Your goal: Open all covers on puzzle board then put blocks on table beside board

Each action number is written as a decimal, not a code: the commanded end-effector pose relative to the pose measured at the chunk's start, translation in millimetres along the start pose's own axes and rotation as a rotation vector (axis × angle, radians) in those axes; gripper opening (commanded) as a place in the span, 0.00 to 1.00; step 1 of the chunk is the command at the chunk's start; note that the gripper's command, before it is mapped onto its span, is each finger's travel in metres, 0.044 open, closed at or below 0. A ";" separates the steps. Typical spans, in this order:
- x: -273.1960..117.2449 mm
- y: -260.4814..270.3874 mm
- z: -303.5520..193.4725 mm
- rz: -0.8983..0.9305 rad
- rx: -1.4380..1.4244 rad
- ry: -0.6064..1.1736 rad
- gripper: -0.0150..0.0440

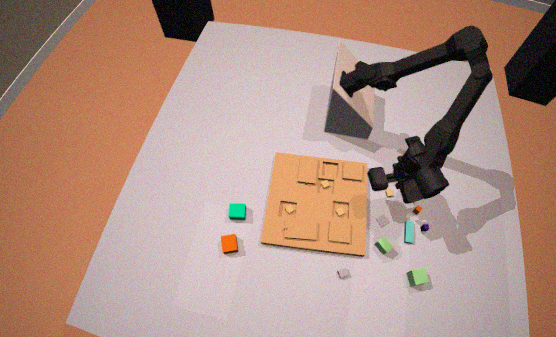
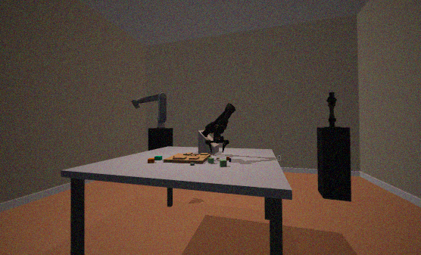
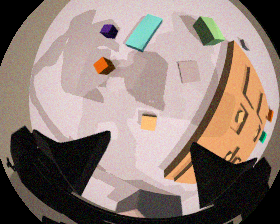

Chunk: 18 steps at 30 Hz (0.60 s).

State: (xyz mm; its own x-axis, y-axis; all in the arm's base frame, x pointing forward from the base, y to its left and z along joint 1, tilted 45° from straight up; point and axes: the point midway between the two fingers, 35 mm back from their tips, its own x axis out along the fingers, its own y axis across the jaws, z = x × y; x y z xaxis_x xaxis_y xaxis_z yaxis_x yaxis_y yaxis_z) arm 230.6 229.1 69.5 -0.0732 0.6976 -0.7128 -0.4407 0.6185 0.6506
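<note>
The tan puzzle board (image 1: 313, 204) (image 2: 174, 161) (image 3: 211, 132) lies flat on the table. It bears flat covers, including an upper left one (image 1: 307, 170), an upper right one (image 1: 353, 172), a lower left one (image 1: 301, 231) and a lower right one (image 1: 340, 233). The top middle well looks empty; a small tan piece (image 1: 325, 184) sits just below it. The left and right wells each show a small tan piece (image 1: 290, 209) (image 1: 341, 210); I cannot tell whether these are blocks or knobs. A light orange block (image 1: 390, 193) (image 3: 149, 123) lies on the table right of the board. My gripper (image 2: 217, 151) (image 3: 152, 141) is open and empty above it.
Right of the board lie an orange cube (image 1: 417, 209) (image 3: 103, 66), a purple piece (image 1: 425, 227) (image 3: 109, 31), a turquoise bar (image 1: 409, 232) (image 3: 144, 32), green blocks and a pale tile (image 1: 382, 220) (image 3: 189, 71). Green and orange blocks lie left. A tall wedge (image 1: 347, 115) stands behind.
</note>
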 end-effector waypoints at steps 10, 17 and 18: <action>-31.1 -0.9 0.6 0.004 -0.012 -0.010 0.91; -29.7 -40.7 0.3 -0.019 -0.064 -0.003 0.60; -29.6 -46.5 -0.2 -0.022 -0.072 -0.002 0.56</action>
State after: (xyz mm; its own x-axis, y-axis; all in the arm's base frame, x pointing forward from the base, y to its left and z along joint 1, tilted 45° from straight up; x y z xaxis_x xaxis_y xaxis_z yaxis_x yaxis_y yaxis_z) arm 247.1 188.1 68.8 -0.0619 0.6870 -0.7240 -0.4911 0.6106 0.6213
